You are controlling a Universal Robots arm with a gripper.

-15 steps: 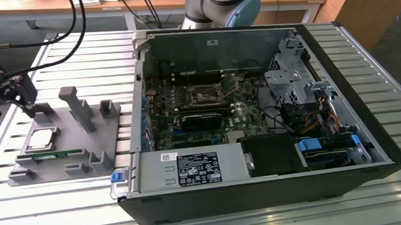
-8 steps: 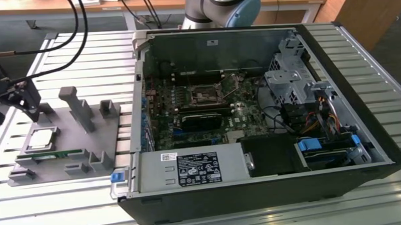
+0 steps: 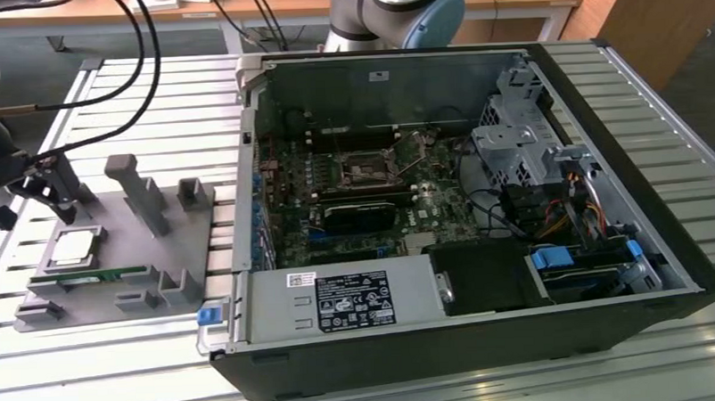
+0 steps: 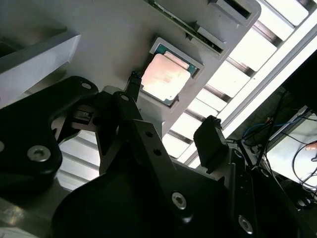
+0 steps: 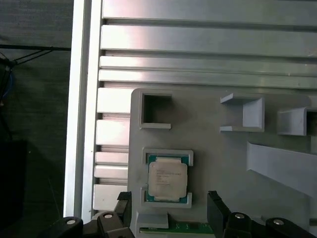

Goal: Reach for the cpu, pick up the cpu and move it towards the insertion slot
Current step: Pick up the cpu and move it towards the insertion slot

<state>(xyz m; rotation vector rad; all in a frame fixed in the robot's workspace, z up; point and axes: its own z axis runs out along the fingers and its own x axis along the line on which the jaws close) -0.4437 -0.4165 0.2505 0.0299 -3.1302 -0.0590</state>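
The flat square cpu, with a silver-grey metal top and a thin green rim, lies face up in a shallow square pocket of a grey plastic holder plate. The plate sits on the slatted aluminium desk at the exterior view's left. Being square, the chip has no clear long axis, and its edges run parallel to the pocket walls and the plate's edges. A long thin green memory stick sits in a groove just beside the pocket, on its near side.

The black two-fingered hand hangs over the far left part of the plate, close above the cpu. In both wrist views its fingers stand well apart with nothing between them. In the first wrist view the cpu sits just beyond the gap. In the second wrist view one fingertip lies by a corner of the chip. It does not touch the chip.

The insertion slot, a small square socket with a shiny metal frame and dark centre, sits on the board inside the open black computer case. It is well apart from the cpu, toward the exterior view's right.
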